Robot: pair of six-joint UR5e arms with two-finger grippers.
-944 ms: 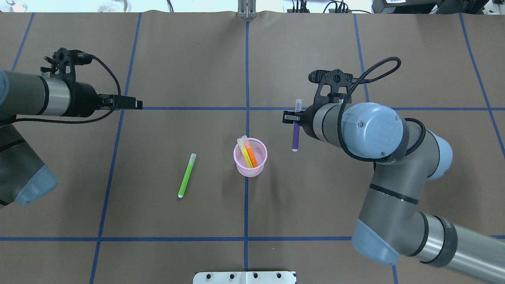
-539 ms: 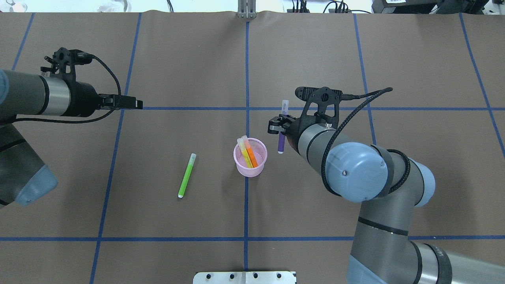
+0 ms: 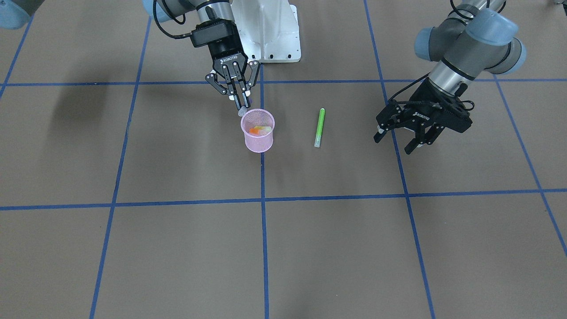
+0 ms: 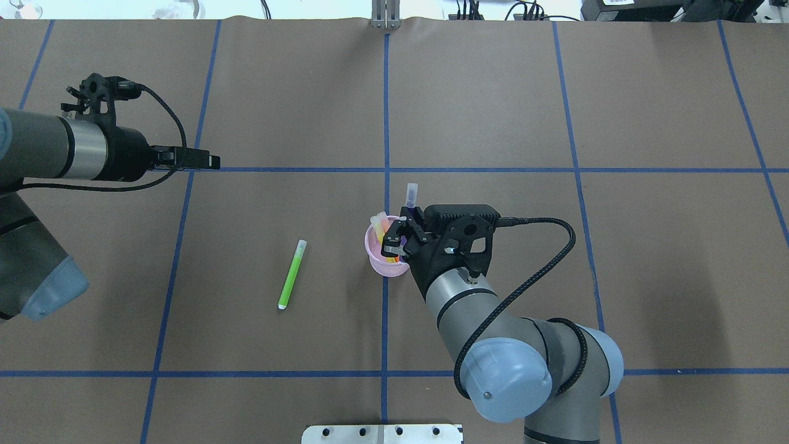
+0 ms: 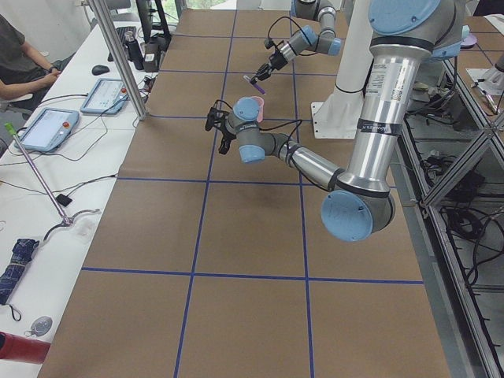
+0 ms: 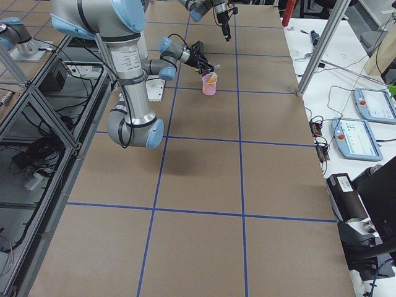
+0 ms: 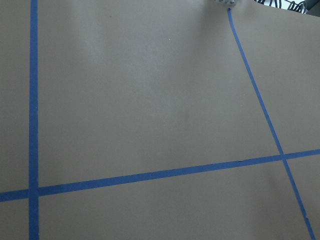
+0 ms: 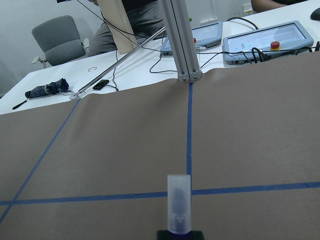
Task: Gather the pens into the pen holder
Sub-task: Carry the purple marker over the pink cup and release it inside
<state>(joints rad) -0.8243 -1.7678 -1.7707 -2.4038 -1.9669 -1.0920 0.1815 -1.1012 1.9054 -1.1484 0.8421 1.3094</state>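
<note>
**Change.** My right jaws point(image 4: 399, 237) are now hanging over the pen holder point(image 4: 383, 266), having swung in from the bare worktop point(image 4: 493, 92) on its right. They are clamping the purple pen point(image 4: 410, 192) mid-body, cap tilted up and away from me. I cannot tell whether its lower end is inside the rim yet. In my judgement the carry is ending and the release is coming next.

**Count, near to far.**
- Green pen point(image 4: 291, 274): one, lying flat on the worktop, apart from the holder on my left and waiting to be collected.
- Pen holder: one, standing upright.
- Pens leaning inside it: two, the orange pen point(image 3: 253, 131) and the yellow pen point(image 3: 265, 129).
- Purple pen: one, riding in my right jaws.
- Left jaws point(image 3: 409, 137): spread wide, holding nothing, hovering farther out.

Pens in all: four, with two stowed.
</note>
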